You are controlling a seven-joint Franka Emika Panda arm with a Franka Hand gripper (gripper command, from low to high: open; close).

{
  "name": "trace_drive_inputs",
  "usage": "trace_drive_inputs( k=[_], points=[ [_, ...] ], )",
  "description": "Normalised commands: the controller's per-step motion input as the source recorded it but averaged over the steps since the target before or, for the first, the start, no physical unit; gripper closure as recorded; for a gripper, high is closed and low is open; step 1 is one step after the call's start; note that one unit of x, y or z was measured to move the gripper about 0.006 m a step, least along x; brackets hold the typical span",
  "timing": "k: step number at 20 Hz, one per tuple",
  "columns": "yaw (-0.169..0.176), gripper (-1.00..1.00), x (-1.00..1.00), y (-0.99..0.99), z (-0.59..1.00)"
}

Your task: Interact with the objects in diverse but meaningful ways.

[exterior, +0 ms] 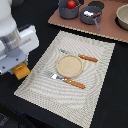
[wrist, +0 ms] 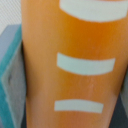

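At the exterior view's left edge my hand (exterior: 20, 70) pinches the yellow-orange block (exterior: 22, 71) beside the placemat (exterior: 100, 75). The wrist view is filled by the block's orange face with pale stripes. A red tomato (exterior: 72, 4) sits in a grey pot (exterior: 67, 10) at the top. The tan plate (exterior: 69, 65) lies mid-frame between knife (exterior: 80, 56) and fork (exterior: 67, 80).

no words, numbers, brands or signs can be read in either view. the only marks are three plain pale bars, without lettering, across the orange block (wrist: 75, 65) that fills the wrist view.
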Motion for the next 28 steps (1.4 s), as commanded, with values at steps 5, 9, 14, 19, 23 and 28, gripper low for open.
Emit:
trace_drive_inputs(
  k=[5,9,14,19,23,28],
  points=[
    [-0.016,1.00,0.98,0.27,0.78],
    [-0.001,1.00,1.00,0.27,0.48],
    [0.000,1.00,1.00,0.31,0.33],
    [-0.015,1.00,0.97,0.26,0.12],
    [-0.040,1.00,0.90,0.21,0.00],
    [-0.045,1.00,0.88,0.21,0.00]
  ],
)
